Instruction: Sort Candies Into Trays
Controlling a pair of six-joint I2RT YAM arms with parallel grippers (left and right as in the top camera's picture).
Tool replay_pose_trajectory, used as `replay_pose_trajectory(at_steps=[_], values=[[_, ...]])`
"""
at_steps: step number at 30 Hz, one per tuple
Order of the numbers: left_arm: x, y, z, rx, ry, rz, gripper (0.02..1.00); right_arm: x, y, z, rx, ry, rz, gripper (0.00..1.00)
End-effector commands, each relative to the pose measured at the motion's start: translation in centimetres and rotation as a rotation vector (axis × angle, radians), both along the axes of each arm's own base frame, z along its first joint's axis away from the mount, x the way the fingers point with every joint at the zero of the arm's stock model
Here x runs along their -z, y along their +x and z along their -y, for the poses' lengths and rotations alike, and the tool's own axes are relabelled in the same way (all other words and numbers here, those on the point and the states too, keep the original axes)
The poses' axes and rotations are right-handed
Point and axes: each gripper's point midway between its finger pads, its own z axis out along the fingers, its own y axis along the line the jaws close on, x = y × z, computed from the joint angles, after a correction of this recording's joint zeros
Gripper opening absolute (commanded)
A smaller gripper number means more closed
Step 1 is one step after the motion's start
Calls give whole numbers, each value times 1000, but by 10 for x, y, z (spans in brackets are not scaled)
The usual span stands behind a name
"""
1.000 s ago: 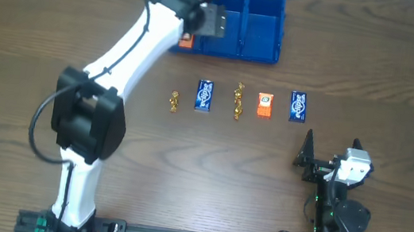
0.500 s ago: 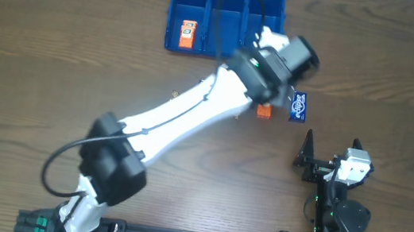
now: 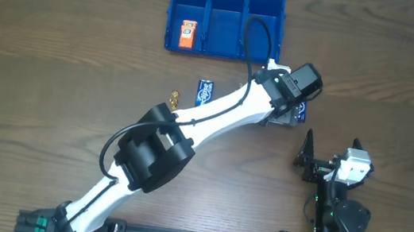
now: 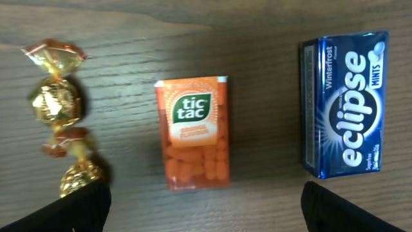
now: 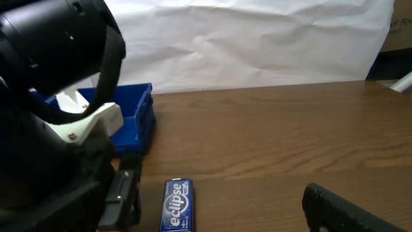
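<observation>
Your left gripper (image 4: 203, 205) hangs over the table with its fingers (image 4: 71, 209) spread wide and nothing clamped. The orange candy box (image 4: 192, 134) lies flat on the wood below, about centred on the gap between them. Just beside that box you have a blue mint box (image 4: 346, 103) on one side and two gold-wrapped candies (image 4: 56, 96) on the other (end to end, seemingly touching). Farther along the row lie a second blue mint box (image 3: 205, 92) and a lone gold candy (image 3: 175, 98). From above, the blue tray (image 3: 226, 22) holds another orange box (image 3: 188, 33) in its leftmost compartment. Your right gripper (image 3: 332, 142) sits near its base, fingers apart and empty, well apart from the row.
</observation>
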Motion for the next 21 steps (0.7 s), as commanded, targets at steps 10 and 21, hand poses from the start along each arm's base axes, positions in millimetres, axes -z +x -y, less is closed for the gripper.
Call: replay_pose_trajectory(at_steps=[10, 21], values=[[30, 13, -6, -51, 22, -8, 836, 1, -1, 0, -5, -14, -3, 998], [36, 22, -15, -71, 32, -13, 744, 1, -1, 0, -5, -14, -3, 998]])
